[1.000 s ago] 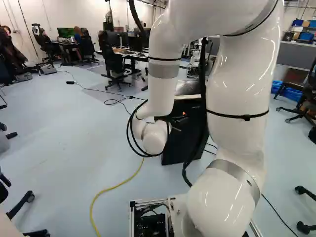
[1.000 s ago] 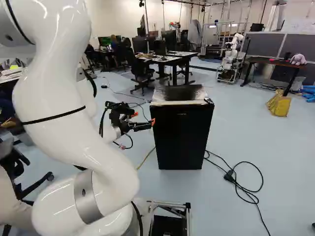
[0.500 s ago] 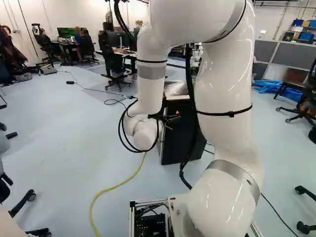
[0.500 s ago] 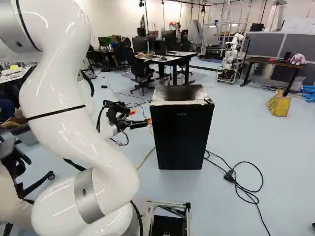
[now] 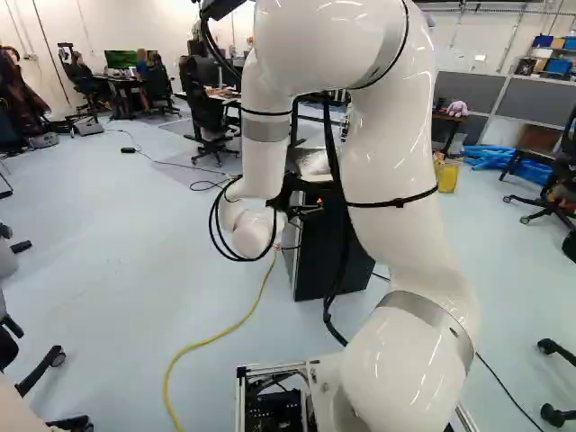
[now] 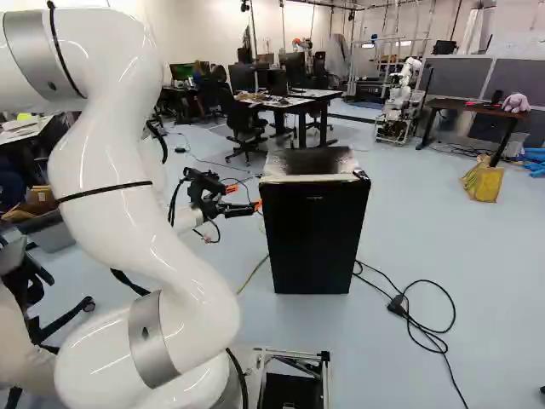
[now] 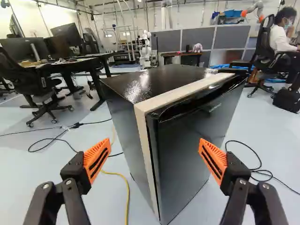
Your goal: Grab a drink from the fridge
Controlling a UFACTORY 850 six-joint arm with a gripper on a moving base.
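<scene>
Links of the white arm [image 6: 106,162] are climbing at the left of the right base view, bending over at the top and reaching down and forward to the gripper [image 6: 245,198]. The gripper is spreading its fingers wide, the orange pads [image 7: 97,159] facing each other and gripping nothing. A yellow cable [image 5: 216,337] is trailing over the floor toward the black mini fridge [image 6: 313,239], which is standing upright just beyond the fingers, its near vertical edge showing between them. A pale strip [image 7: 142,126] is running behind the closed door [image 7: 192,140]. Floor [image 6: 451,247] is stretching right of the fridge, where a black cable [image 6: 426,341] is looping. In the left base view the arm is hiding most of the gripper. The door is concealing the interior, so the drink's place is staying unknown.
</scene>
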